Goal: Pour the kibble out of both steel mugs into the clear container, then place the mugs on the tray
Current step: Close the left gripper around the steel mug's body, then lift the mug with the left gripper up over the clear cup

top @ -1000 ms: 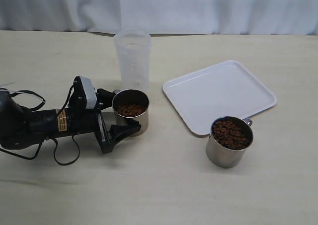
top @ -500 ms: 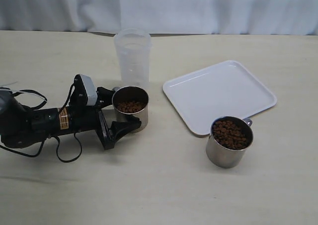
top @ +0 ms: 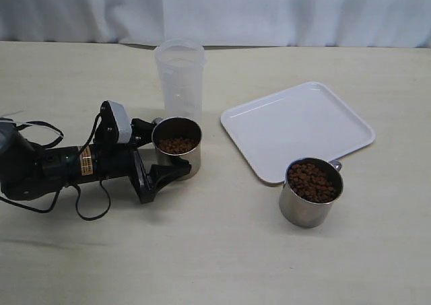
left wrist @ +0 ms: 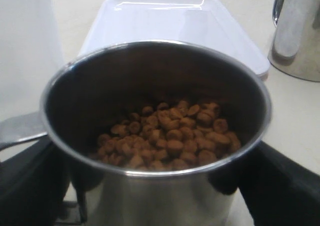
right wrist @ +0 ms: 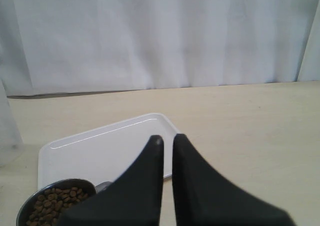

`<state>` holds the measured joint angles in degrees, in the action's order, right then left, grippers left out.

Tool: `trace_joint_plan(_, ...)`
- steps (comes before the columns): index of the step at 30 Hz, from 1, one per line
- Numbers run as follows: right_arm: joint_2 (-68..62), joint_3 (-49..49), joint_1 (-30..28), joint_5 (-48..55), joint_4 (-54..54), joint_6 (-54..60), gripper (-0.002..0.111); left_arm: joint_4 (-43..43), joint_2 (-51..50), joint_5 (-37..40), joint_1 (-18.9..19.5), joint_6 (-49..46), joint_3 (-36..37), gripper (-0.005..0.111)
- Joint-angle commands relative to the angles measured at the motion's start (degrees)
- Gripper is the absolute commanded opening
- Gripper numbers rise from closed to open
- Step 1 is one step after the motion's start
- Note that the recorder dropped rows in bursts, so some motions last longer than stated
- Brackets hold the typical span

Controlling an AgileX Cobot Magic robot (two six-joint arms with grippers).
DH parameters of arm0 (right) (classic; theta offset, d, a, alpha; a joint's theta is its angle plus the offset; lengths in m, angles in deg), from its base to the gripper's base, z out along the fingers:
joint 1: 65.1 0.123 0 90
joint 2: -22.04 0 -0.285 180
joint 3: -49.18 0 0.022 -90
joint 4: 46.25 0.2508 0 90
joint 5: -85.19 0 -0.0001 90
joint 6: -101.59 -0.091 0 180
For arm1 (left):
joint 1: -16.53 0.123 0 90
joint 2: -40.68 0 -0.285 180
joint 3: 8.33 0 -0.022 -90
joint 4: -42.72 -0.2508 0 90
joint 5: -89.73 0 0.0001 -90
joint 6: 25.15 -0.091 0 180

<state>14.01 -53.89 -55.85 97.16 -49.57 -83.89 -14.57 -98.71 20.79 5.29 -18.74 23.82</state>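
A steel mug holding kibble stands on the table just in front of the clear container. My left gripper lies low on the table. Its black fingers press against both sides of that mug. The second steel mug, heaped with kibble, stands at the near edge of the white tray. My right gripper is shut and empty. It hangs above the table, facing the tray, with that mug beside it.
A white curtain closes off the back of the table. The left arm's cables trail on the table on the left.
My left arm slid slightly further round the left mug, which shifted a little toward the container. The right mug and tray have not moved.
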Motion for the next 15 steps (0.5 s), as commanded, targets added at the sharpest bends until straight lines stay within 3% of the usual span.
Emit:
trace_joint_plan(1, 0.24, 0.28, 0.19, 0.01, -0.16, 0.25, 0.005, -4.16, 3.43, 1.55, 0.03, 4.26, -0.37, 0.000)
trace_joint_plan(15, 0.24, 0.28, 0.19, 0.01, -0.16, 0.25, 0.005, -17.78, 16.27, 3.97, 0.15, 21.46, -0.26, 0.000)
